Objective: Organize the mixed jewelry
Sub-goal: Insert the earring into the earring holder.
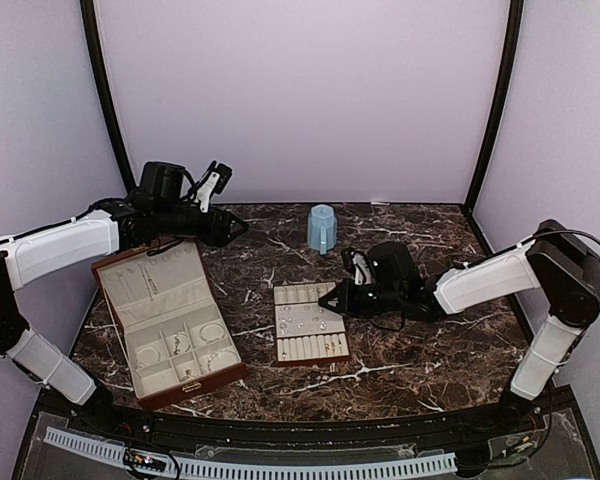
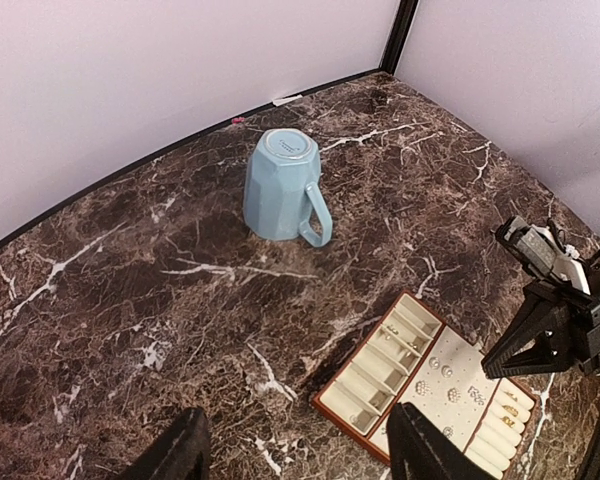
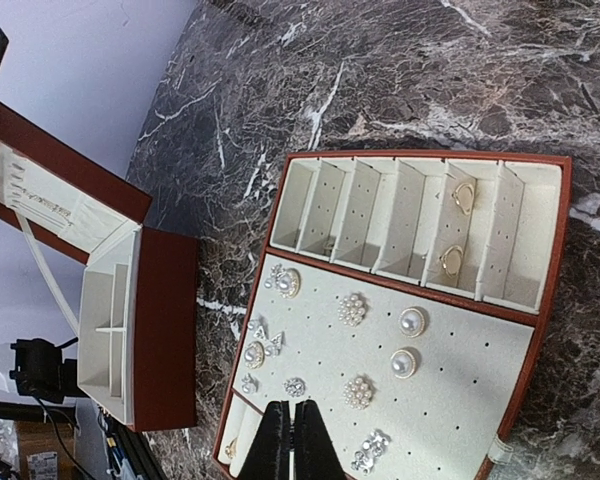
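While pinched closed, the right gripper [image 3: 291, 408] stretches over the tray [image 3: 470, 392].

The left arm [image 1: 60, 245] is hovering raised, its left gripper [image 2: 298, 452] holding both fingers [image 2: 180, 452] wide apart, the elbow bent behind them. The right arm [image 1: 485, 280] is hanging low, the right gripper [image 3: 291, 412] pressing its fingers together, tips touching.

1. The left arm [image 1: 60, 248] has smooth white shell links joined by bulky black cylindrical joints, with a small white bracket [image 1: 212, 186] at its wrist.
2. The right arm [image 1: 485, 282] has matching white shells and black joints. A thin black cable [image 1: 580, 237] loops over it, and tiny green lights [image 1: 377, 265] dot its black wrist.
3. The left gripper [image 2: 300, 412] and right gripper [image 3: 292, 408] have matte black fingers.
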Robot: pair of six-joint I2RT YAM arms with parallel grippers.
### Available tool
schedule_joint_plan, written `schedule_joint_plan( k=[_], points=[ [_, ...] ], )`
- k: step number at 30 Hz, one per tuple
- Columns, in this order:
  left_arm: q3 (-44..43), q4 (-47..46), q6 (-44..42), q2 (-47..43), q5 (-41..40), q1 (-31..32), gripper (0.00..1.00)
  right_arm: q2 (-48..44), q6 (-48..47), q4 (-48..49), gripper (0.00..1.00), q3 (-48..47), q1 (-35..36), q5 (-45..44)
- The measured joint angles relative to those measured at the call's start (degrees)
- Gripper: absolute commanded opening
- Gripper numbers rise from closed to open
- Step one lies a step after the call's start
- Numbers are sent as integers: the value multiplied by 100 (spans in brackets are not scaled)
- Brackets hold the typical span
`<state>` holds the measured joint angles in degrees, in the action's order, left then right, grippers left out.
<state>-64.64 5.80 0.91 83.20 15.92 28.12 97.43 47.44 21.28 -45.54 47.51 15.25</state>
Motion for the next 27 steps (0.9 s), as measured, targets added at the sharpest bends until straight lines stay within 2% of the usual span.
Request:
schedule_joint_plan(
  k=[27],
  points=[
    [0,-4,4,-2,20,-11,64,149,811,1158,0,931,-129,-221]
  ],
)
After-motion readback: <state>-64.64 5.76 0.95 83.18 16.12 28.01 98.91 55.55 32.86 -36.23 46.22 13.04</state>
